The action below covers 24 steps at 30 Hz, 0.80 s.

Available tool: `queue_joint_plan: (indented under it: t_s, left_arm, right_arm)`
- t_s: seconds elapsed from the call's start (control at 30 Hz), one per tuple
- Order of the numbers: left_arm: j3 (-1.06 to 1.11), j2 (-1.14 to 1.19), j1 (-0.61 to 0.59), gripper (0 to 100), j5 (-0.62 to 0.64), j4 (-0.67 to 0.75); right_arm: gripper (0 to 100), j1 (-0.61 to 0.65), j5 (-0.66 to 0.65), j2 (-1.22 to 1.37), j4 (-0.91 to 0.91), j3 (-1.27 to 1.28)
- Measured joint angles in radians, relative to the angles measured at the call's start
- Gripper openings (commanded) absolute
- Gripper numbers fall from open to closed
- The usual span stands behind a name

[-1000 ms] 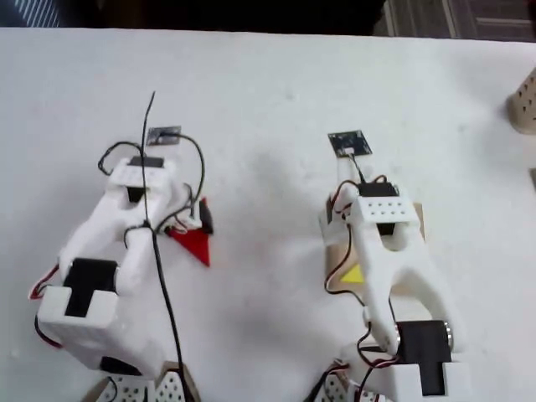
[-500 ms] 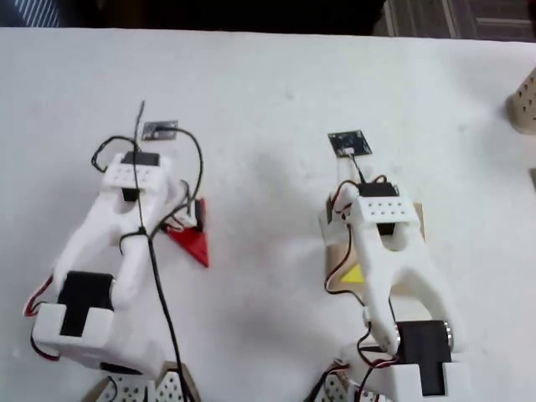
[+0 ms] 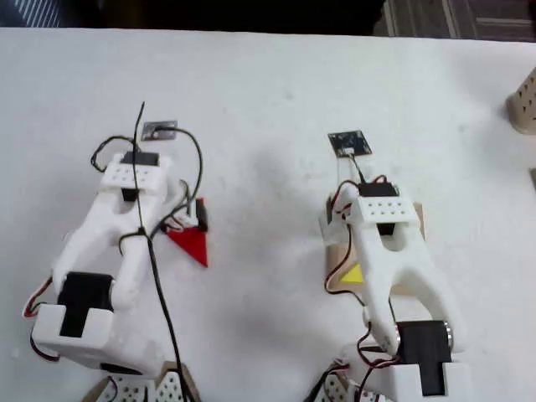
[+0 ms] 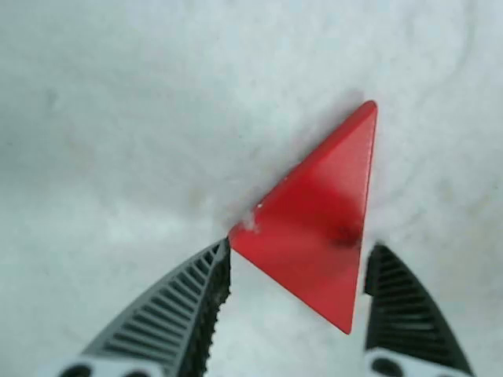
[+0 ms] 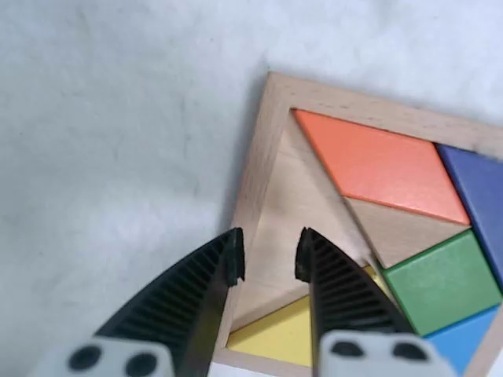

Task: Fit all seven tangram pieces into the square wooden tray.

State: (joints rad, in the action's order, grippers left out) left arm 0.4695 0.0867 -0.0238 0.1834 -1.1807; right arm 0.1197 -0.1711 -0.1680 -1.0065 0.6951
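The high camera is looking steeply down from overhead across the white table (image 3: 268,84). The left wrist camera is sitting close above the flat red triangular piece (image 4: 314,228), and the right one is sitting close above a corner of the square wooden tray (image 5: 250,157). The high view is sharing both spots.

The left arm (image 3: 105,243) leans forward, slanting inward, and the left gripper (image 4: 297,255) sits low, nose down, jaws spread wide. The right arm (image 3: 394,260) stretches straight ahead, the right gripper (image 5: 269,255) tipped down, jaws just a crack apart.
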Motion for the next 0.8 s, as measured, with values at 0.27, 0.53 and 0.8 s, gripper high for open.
queue_joint_plan:
  t_s: [0.27, 0.53, 0.8]
  left_arm:
    - [0.037, 0.0, -0.002, 37, 0.0, 0.0]
    - [-0.055, 0.176, -0.002, 36, 0.0, -0.003]
    - [-0.144, 0.253, -0.003, 16, 0.002, -0.052]
  right_arm:
    - [11.2, 0.0, 0.0, 0.0, 0.0, 0.0]
    - [11.2, 0.0, 0.0, 0.0, 0.0, 0.0]
    - [11.2, 0.0, 0.0, 0.0, 0.0, 0.0]
